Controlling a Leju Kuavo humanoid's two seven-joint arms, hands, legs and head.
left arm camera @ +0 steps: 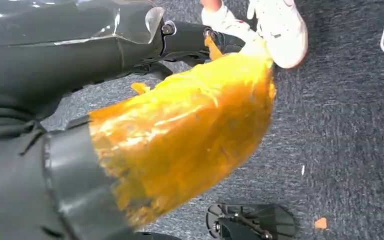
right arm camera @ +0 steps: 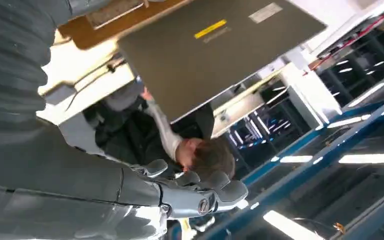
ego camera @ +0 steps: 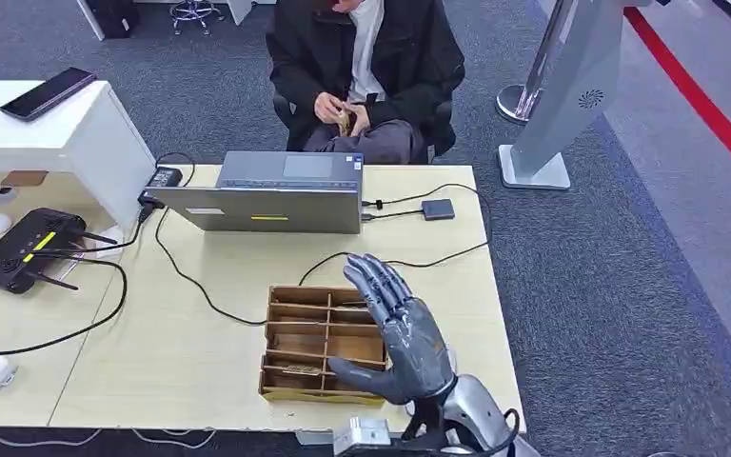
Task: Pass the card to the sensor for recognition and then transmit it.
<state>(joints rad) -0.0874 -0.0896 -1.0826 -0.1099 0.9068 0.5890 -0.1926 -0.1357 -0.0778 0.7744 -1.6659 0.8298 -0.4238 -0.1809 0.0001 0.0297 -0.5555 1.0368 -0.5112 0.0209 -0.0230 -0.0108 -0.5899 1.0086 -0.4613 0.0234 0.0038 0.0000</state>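
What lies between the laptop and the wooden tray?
In the head view, bare tabletop crossed by a black cable separates the laptop from the tray.

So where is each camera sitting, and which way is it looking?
Head view: high on the robot, looking forward and down at the table, the wooden tray, the laptop and a seated person; the raised right hand shows.
Left wrist view: on the hanging left arm, looking down at grey carpet and a white shoe; the left hand is wrapped in yellow.
Right wrist view: behind the right hand, facing the laptop and person.
Shared: head and right wrist views both show laptop and person.
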